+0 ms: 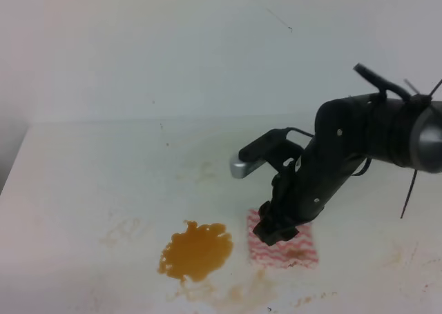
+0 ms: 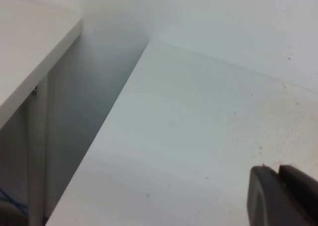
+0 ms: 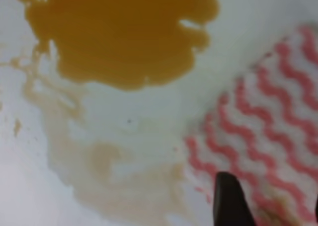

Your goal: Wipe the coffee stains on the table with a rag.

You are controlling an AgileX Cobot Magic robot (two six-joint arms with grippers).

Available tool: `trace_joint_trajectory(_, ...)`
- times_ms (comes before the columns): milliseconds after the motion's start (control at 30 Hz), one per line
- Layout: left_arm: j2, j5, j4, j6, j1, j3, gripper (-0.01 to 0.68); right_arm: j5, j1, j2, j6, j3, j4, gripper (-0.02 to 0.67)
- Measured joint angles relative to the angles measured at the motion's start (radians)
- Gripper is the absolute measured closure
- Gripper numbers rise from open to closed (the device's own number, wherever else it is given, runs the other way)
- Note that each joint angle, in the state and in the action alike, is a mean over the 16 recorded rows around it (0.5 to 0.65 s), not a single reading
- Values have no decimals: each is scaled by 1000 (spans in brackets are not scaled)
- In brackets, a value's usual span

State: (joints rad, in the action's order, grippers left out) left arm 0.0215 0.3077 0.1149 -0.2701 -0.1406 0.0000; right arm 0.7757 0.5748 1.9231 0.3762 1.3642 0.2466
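Right gripper (image 1: 275, 232) rests on the rag (image 1: 298, 250), grip state indeterminable, with coffee stains (image 1: 197, 250) at its 9 o'clock on the table (image 1: 83, 183). Step, by judgement: securing the rag; next, a leftward sweep across the blotch.

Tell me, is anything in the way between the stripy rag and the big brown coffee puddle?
Nothing visible is. The rag lies flat beside the coffee stains, with only a strip of bare white table between them. The right gripper is down over the rag's near corner, so a sideways sweep looks unobstructed.
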Motion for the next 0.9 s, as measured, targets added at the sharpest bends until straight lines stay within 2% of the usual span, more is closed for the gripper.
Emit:
trace_joint_trajectory(233, 2, 0, 0, 0, 0, 0, 676, -46, 37, 110, -4, 20, 23, 302)
trace_joint_trajectory(367, 0, 0, 0, 0, 0, 0, 676, -67, 48, 147, -6, 26, 28, 329)
trace_joint_trajectory(767, 2, 0, 0, 0, 0, 0, 676, -67, 50, 198, -33, 76, 30, 552)
trace_joint_trajectory(900, 0, 0, 0, 0, 0, 0, 676, -40, 49, 213, -42, 131, 35, 606)
